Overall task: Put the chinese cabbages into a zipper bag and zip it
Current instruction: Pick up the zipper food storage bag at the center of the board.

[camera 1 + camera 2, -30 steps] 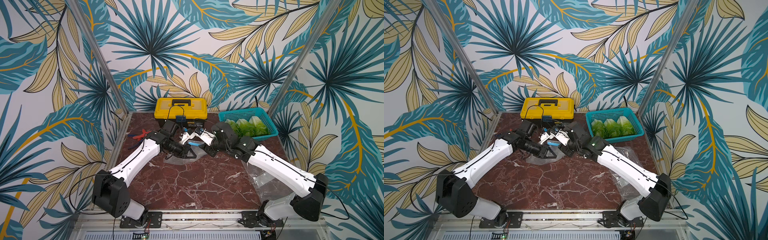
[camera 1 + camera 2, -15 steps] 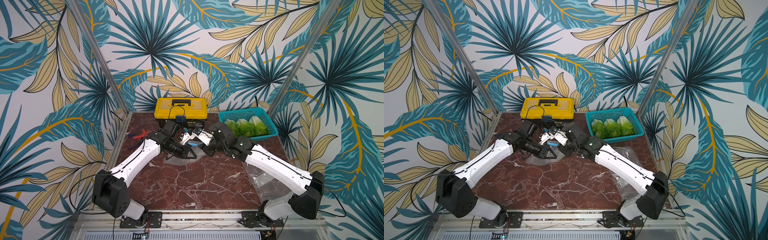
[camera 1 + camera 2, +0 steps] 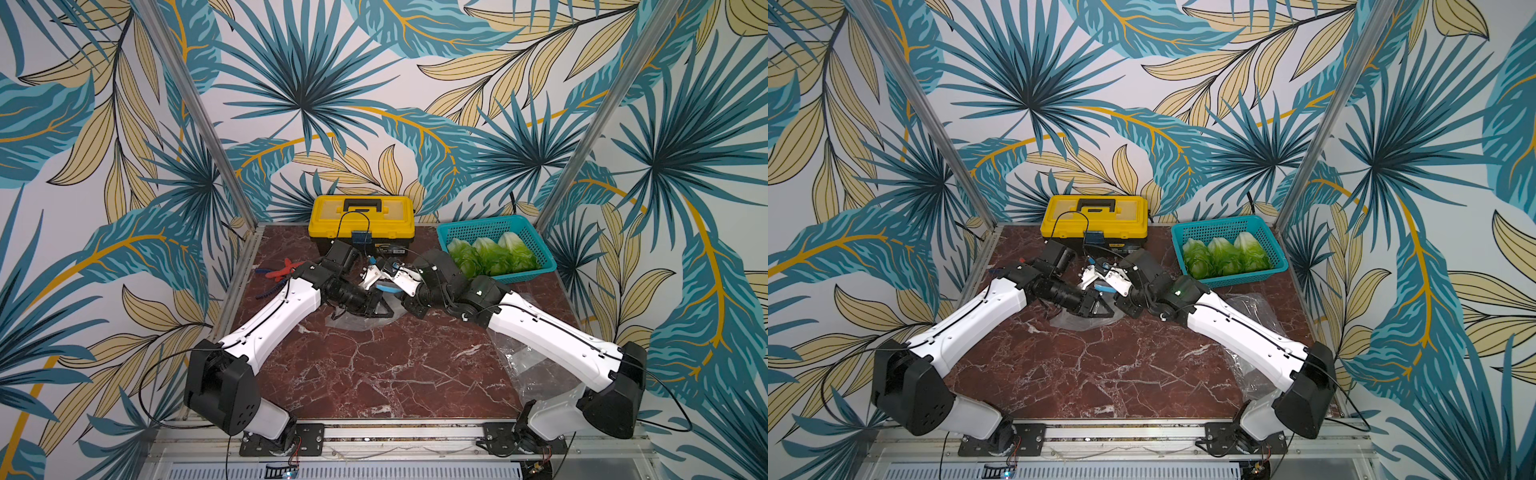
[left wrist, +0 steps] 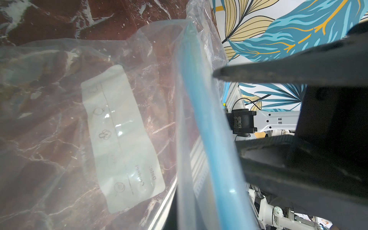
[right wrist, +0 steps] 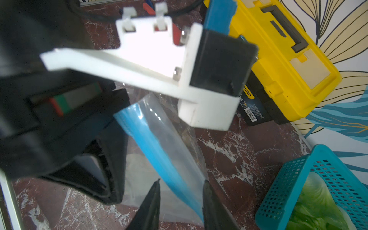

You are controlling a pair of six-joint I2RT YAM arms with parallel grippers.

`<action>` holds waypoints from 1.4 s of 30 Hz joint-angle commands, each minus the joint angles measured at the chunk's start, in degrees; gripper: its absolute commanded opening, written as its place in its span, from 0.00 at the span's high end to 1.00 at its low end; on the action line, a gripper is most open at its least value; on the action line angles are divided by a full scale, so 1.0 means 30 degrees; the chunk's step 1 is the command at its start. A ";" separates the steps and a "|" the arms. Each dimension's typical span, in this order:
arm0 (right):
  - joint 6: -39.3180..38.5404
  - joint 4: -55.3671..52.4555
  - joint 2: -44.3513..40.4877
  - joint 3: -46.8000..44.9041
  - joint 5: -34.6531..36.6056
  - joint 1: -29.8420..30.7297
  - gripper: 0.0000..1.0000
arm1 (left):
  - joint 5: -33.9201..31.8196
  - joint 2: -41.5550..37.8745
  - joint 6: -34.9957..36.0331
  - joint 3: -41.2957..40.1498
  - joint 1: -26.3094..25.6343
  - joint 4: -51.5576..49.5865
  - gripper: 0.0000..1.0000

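Far left on the marble tabletop (image 3: 374, 374), a hand tool with red and blue handles (image 3: 277, 271) lies beside the left arm.

At mid-table we note the left gripper (image 3: 384, 308), jaws closed on the zipper bag (image 4: 119, 129) at its blue zip strip (image 4: 201, 119). In the right wrist view the strip comes straight out of the black jaws. The bag is clear with a white label panel. Its body lies on the tabletop and the strip edge is lifted.

Behind both grippers, against the far wall, stands a yellow toolbox (image 3: 361, 218) with its lid down.

The right gripper (image 5: 181, 181) meets the bag from the right. Its fingertips (image 5: 154, 197) stand apart with a clear gap, and the blue strip runs between them. We cannot tell whether either tip touches it.

Far right is a teal basket (image 3: 482, 228). All three chinese cabbages (image 3: 492, 255) lie inside it, side by side and touching, with the paler ends toward the far wall. They are well apart from the bag.

Near right, crumpled clear plastic (image 3: 523, 357) lies on the tabletop under the right arm.
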 commanded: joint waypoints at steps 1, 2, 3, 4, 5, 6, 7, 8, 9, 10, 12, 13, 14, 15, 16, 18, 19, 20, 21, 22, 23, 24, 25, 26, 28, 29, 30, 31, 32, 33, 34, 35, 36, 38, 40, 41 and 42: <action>-0.0284 -0.0324 0.0007 0.0083 0.0253 -0.0032 0.67 | -0.0086 -0.0125 0.0472 0.0046 -0.0174 -0.0157 1.00; -0.0378 -0.0415 0.0071 0.0122 0.0391 -0.0030 0.68 | -0.0091 -0.0146 0.0547 0.0043 -0.0239 -0.0158 1.00; -0.0486 -0.0470 0.0117 0.0168 0.0510 -0.0049 0.68 | -0.0071 -0.0175 0.0634 0.0030 -0.0331 -0.0158 1.00; -0.0518 -0.0434 0.0150 0.0209 0.0650 -0.0059 0.68 | -0.0057 -0.0190 0.0726 0.0027 -0.0423 -0.0158 1.00; -0.0555 -0.0367 0.0261 0.0284 0.0907 -0.0094 0.68 | -0.0081 -0.0220 0.0860 0.0056 -0.0554 -0.0209 1.00; -0.0594 -0.0350 0.0430 0.0388 0.1287 -0.0081 0.68 | -0.0072 -0.0220 0.1062 0.0068 -0.0682 -0.0323 1.00; -0.0678 -0.0393 0.0595 0.0560 0.1660 -0.0093 0.68 | -0.0087 -0.0209 0.1169 0.0094 -0.0791 -0.0433 1.00; -0.0771 -0.0448 0.0785 0.0837 0.2025 -0.0081 0.68 | -0.0129 -0.0165 0.1258 0.0120 -0.0892 -0.0577 1.00; -0.0861 -0.0471 0.0919 0.0965 0.2209 -0.0087 0.66 | -0.0162 -0.0143 0.1259 0.0116 -0.0899 -0.0625 1.00; -0.0951 -0.0448 0.0973 0.1064 0.2232 -0.0108 0.63 | -0.0260 -0.0168 0.1249 0.0104 -0.0900 -0.0655 1.00; -0.1058 -0.0467 0.0974 0.1007 0.1794 -0.0084 0.60 | -0.0286 -0.0242 0.1307 0.0130 -0.0900 -0.0692 1.00; -0.1073 -0.0541 0.1028 0.1031 0.1743 -0.0088 0.59 | -0.0276 -0.0291 0.1306 0.0104 -0.0900 -0.0710 1.00; -0.1112 -0.0603 0.1056 0.0999 0.1756 -0.0102 0.59 | -0.0263 -0.0293 0.1325 0.0131 -0.0900 -0.0714 1.00; -0.1086 -0.0560 0.1045 0.0920 0.1783 -0.0088 0.59 | -0.0276 -0.0299 0.1328 0.0133 -0.0900 -0.0714 1.00; -0.1008 -0.0524 0.0989 0.0813 0.1724 -0.0088 0.59 | -0.0277 -0.0297 0.1317 0.0170 -0.0900 -0.0714 1.00; -0.0362 -0.0814 0.0775 0.0718 0.0449 -0.0230 0.56 | -0.0486 -0.0282 0.1551 0.0264 -0.0885 -0.0805 1.00; 0.0035 -0.1227 0.0602 0.0737 -0.0901 -0.0478 0.53 | -0.0742 -0.0307 0.1887 0.0332 -0.0751 -0.1044 1.00; 0.0746 -0.1575 0.0286 0.0693 -0.2411 -0.1214 0.49 | -0.0951 -0.0350 0.2264 0.0403 -0.0512 -0.1296 1.00; 0.1331 -0.1666 -0.0065 0.0417 -0.3855 -0.1881 0.45 | -0.1023 -0.0426 0.2534 0.0419 -0.0238 -0.1485 1.00; 0.1726 -0.1709 -0.0647 -0.0096 -0.5515 -0.2677 0.39 | -0.1007 -0.0518 0.2762 0.0389 0.0166 -0.1574 1.00; 0.1588 -0.1752 -0.1275 -0.0725 -0.6737 -0.3214 0.34 | -0.0861 -0.0593 0.2951 0.0347 0.0449 -0.1575 1.00; 0.1114 -0.1718 -0.1863 -0.1397 -0.6857 -0.3401 0.30 | -0.0697 -0.0638 0.3063 0.0386 0.0582 -0.1611 1.00; 0.0134 -0.1453 -0.2617 -0.2337 -0.6393 -0.3391 0.26 | -0.0490 -0.0602 0.3091 0.0469 0.0623 -0.1592 1.00; -0.0690 -0.0928 -0.3346 -0.3451 -0.5778 -0.3371 0.22 | -0.0214 -0.0508 0.3031 0.0619 0.0664 -0.1594 1.00; -0.1146 0.0378 -0.4468 -0.5250 -0.4320 -0.3328 0.19 | 0.0392 -0.0188 0.2735 0.0909 0.0679 -0.1594 1.00; -0.1091 0.1086 -0.4818 -0.6021 -0.3489 -0.3324 0.18 | 0.0615 -0.0040 0.2547 0.1026 0.0682 -0.1590 1.00; -0.1079 0.1647 -0.4981 -0.6527 -0.2802 -0.3302 0.18 | 0.0828 0.0060 0.2368 0.1094 0.0660 -0.1580 1.00; -0.1123 0.2196 -0.5032 -0.7075 -0.2133 -0.3277 0.18 | 0.0990 0.0109 0.2226 0.1114 0.0679 -0.1593 1.00; -0.1247 0.2800 -0.4968 -0.7515 -0.1593 -0.3226 0.17 | 0.1105 0.0132 0.2118 0.1087 0.0626 -0.1589 1.00; -0.1315 0.3371 -0.4850 -0.7824 -0.1186 -0.3177 0.17 | 0.1141 0.0111 0.2046 0.1046 0.0631 -0.1577 1.00; -0.1321 0.4043 -0.4629 -0.8142 -0.0716 -0.3186 0.17 | 0.1119 0.0101 0.1996 0.1032 0.0620 -0.1577 1.00; -0.1295 0.4758 -0.4397 -0.8347 -0.0213 -0.3165 0.17 | 0.1098 0.0087 0.1943 0.0983 0.0624 -0.1586 1.00; -0.1298 0.5301 -0.4187 -0.8460 0.0105 -0.3167 0.17 | 0.1097 0.0093 0.1871 0.0929 0.0573 -0.1593 1.00; -0.1376 0.6323 -0.3565 -0.8507 0.0637 -0.3186 0.17 | 0.1068 0.0098 0.1768 0.0813 0.0475 -0.1593 1.00; -0.1613 0.6639 -0.2782 -0.8355 0.1141 -0.3175 0.17 | 0.1063 0.0069 0.1708 0.0785 0.0334 -0.1592 1.00; -0.1779 0.7583 -0.2495 -0.8321 0.1415 -0.3170 0.17 | 0.1071 0.0041 0.1677 0.0806 0.0285 -0.1592 1.00; -0.1955 0.8017 -0.2164 -0.8350 0.1759 -0.3176 0.17 | 0.1081 0.0069 0.1648 0.0806 0.0243 -0.1593 1.00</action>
